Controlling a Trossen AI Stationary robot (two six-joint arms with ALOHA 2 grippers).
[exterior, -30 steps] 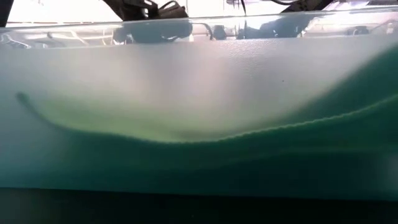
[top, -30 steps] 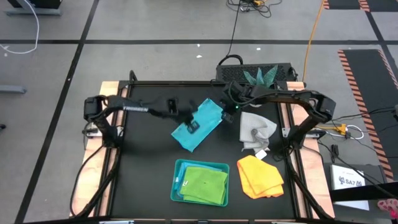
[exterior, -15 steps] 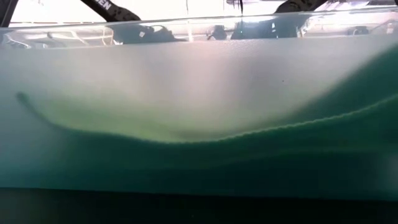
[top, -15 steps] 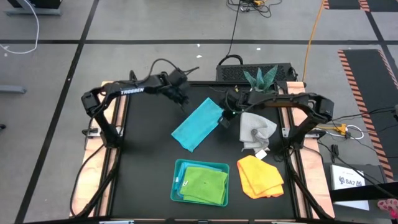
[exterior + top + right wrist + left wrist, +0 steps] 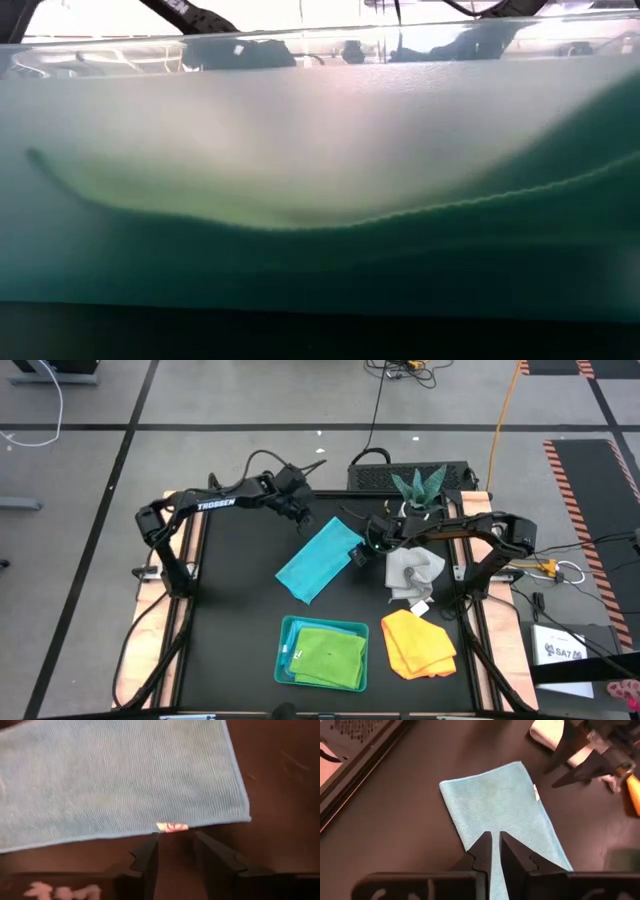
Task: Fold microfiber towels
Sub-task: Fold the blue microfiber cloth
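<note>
Now the turquoise towel (image 5: 319,559) lies folded into a long strip mid-table, its long axis slanting from the far right toward the near left. The right gripper (image 5: 176,851), jaws parted and empty, sits at its right edge; the left gripper (image 5: 495,851) hovers nearly closed, empty. Next likely comes another fold or transfer to the tray (image 5: 284,658).

ribbed cloth towel (image 5: 510,815), matt tabletop (image 5: 240,620)
</note>
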